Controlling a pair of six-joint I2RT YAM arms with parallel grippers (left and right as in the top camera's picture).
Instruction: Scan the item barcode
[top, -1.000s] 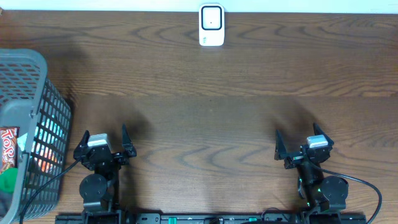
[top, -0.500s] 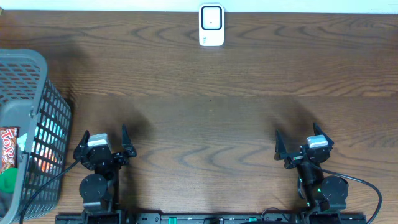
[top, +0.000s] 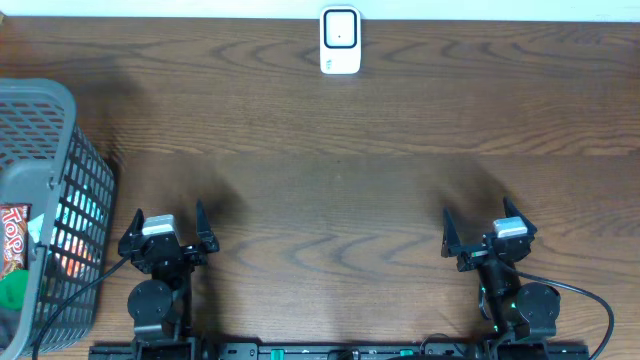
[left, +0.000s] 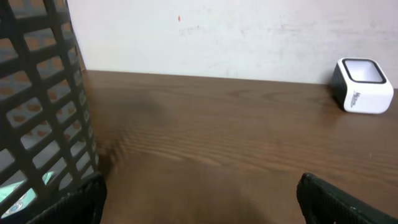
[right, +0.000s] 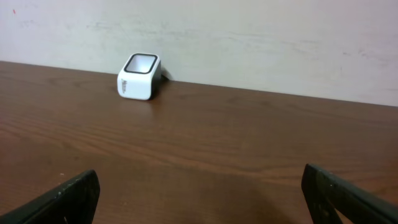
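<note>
At twelve o'clock on the dark brown wooden worktop (top: 340, 180), close to the far edge and the pale wall: small white box-shaped barcode scanner (top: 340, 41), dark-rimmed window on its top face. Well apart from both arms.

At nine o'clock, cut off by the left border of the overhead view: grey plastic mesh basket (top: 40, 110). Holds the goods for scanning: red printed snack wrapper (top: 12, 238) at the left border, green item (top: 12, 290) below it, orange and teal packaging (top: 68, 262) glimpsed through the mesh wall. Cannot make out a barcode on any of them.

At seven o'clock, near the basket's side wall: left pincer (top: 168, 213), spread wide, gripping nothing. Seen from the left wrist as two black fingertips (left: 68, 202) at the bottom corners, bare wood between them, basket wall (left: 43, 93) filling the left side, scanner (left: 362, 85) far off at two o'clock.

At five o'clock: right pincer (top: 478, 212), likewise spread wide and empty. From the right wrist, black fingertips (right: 62, 199) low at either side, scanner (right: 139, 77) at eleven o'clock against the wall.

Pointing toward twelve o'clock in both cases, well apart from each other and from the scanner.
</note>
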